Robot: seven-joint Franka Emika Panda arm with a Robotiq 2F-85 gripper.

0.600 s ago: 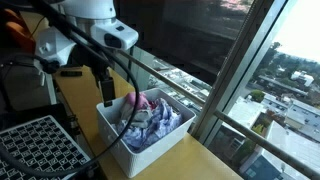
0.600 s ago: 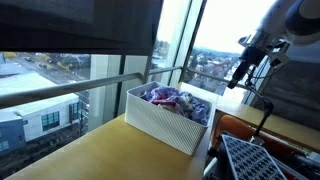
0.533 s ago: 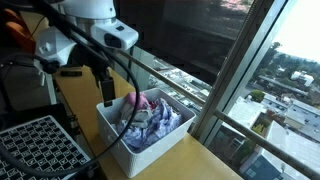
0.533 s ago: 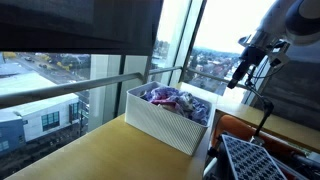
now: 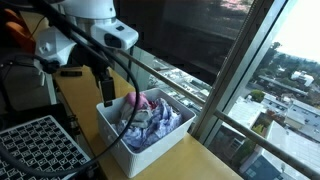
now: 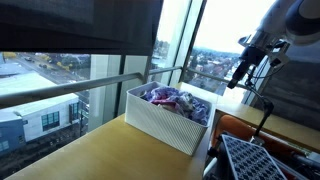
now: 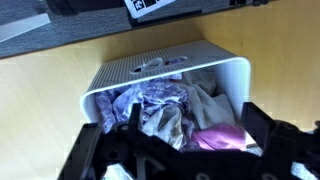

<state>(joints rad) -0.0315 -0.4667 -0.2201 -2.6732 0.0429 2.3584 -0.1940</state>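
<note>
Beside the high-rise window, the robot arm's black claw (image 5: 104, 92) hangs over one end of a white perforated plastic bin (image 6: 160, 122) on the pale wooden table (image 6: 85, 150), its fingers spread wide and gripping nothing. Nothing has shifted in the last half-second. The crumpled purple, pink and white cloths (image 7: 165, 100) lie heaped inside the bin, untouched, and the reach appears paused.
</note>
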